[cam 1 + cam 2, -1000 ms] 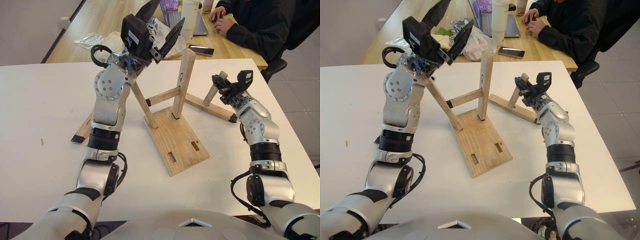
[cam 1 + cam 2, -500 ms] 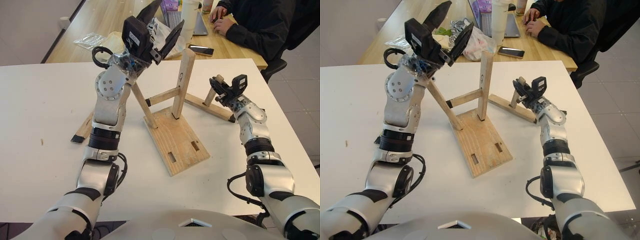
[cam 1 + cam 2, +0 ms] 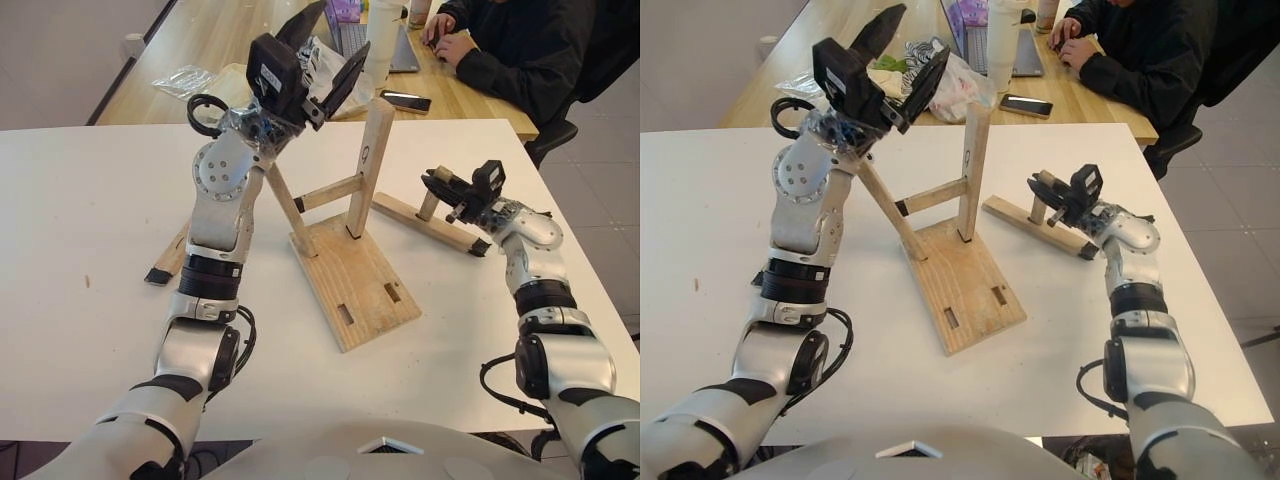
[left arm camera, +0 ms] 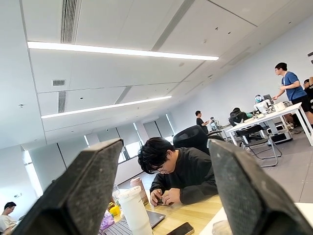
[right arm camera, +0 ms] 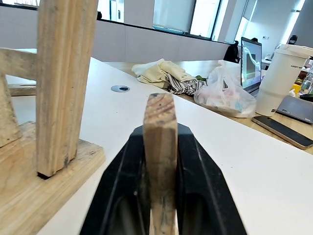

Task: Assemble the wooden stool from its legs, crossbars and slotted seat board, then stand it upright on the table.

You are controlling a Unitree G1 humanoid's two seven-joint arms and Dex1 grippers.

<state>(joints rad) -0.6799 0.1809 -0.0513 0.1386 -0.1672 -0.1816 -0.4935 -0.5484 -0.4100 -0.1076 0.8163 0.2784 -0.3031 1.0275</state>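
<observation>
at the centre of the frame, on the white table [image 3: 80,200], the pale wooden seat board [image 3: 362,262] lies flat, its long side running from the upper middle toward the lower right, with two empty rectangular slots [image 3: 345,313] near its lower end. two legs are seated in its upper end: the upright leg [image 3: 368,160] stands nearly straight, the slanted leg [image 3: 283,208] leans toward the upper left, and a crossbar [image 3: 328,192] joins them about halfway up. right of the board a long leg [image 3: 415,218] with a dark tip is held just above the table, apart from the board, and a short bar [image 3: 430,205] rises from it. the right gripper [image 3: 442,188], at the right of the frame, is clamped on that short bar; the right wrist view shows the bar's rough end pressed between both black fingers [image 5: 124,171]. the left gripper [image 3: 340,35], at the upper middle of the frame above the slanted leg, is spread wide and holds nothing. at the left, partly behind the left arm, another leg [image 3: 165,262] with a dark tip lies on the table.
</observation>
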